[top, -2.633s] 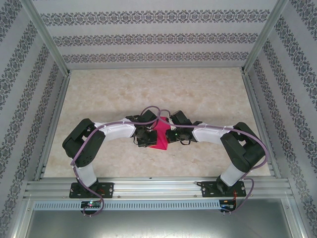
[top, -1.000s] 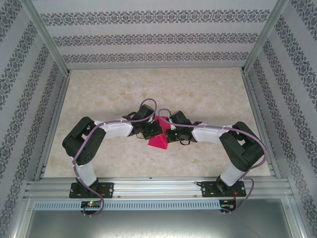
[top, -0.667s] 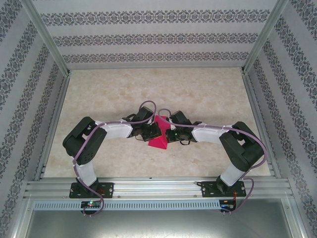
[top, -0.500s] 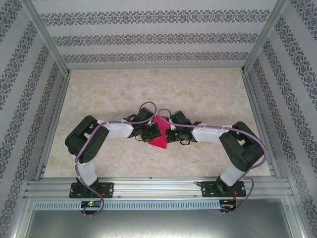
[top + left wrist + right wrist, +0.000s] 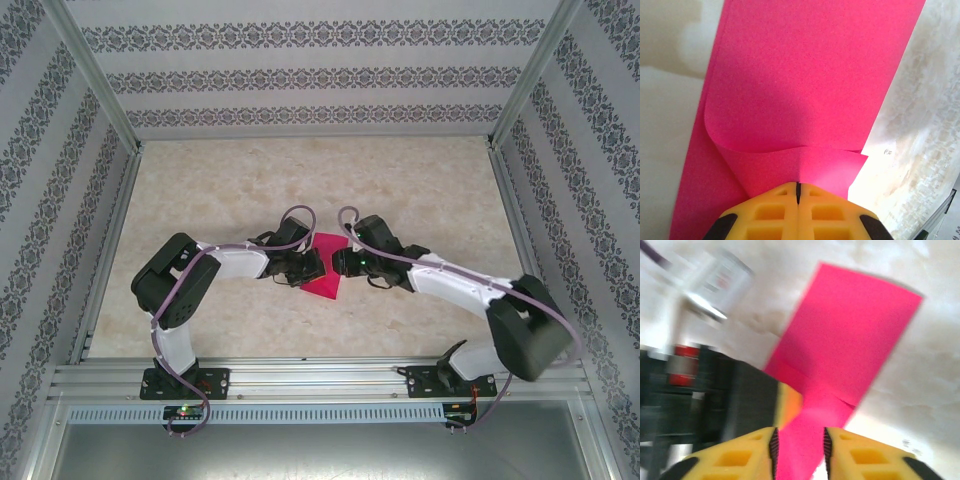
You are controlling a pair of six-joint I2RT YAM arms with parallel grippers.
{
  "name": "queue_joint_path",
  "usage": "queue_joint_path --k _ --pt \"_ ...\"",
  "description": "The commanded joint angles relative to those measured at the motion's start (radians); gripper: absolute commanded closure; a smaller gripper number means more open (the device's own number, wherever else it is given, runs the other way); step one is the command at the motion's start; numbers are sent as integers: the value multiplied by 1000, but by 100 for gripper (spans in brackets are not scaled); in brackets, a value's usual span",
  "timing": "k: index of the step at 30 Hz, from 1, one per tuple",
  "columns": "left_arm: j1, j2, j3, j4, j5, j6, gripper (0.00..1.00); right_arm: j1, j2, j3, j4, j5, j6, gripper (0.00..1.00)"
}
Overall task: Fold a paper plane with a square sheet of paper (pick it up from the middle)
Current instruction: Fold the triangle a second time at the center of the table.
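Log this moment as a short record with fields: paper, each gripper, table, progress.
paper: pink paper, partly folded, one layer curling up over another, between the two grippers
left gripper: left gripper, fingers shut on the near edge of the paper
right gripper: right gripper, fingers apart, paper seen through the gap; this view is blurred
table: table, beige marbled top under the paper
progress: no dart shape yet

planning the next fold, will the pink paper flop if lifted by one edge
Probably floppy: the pink sheet curls in a wave ahead of the left gripper, jaws shut. Likely light, being thin; one pinch should hold it.
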Motion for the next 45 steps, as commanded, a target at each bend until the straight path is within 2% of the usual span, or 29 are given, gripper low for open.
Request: queue_joint_path --k 1,3,7,16,23,36,45 --pt "7 39 -25 -86 -39 29 98 8 -4 -78 129 -164 135 79" --pt "7 38 -21 -92 -37 32 98 18 25 -95 166 -191 203 91" --pt "7 34 -20 -94 -40 34 98 33 95 -115 224 -206 265 100" --pt "7 35 -14 -101 -38 37 98 52 193 -103 301 -228 317 100" --pt "7 34 -15 -103 -35 37 98 56 262 -65 246 -220 302 100" --pt "7 33 -16 -116 -41 43 98 30 319 -140 260 -239 308 100" --pt "7 34 -14 -118 -42 46 98 25 165 -142 270 -291 334 96"
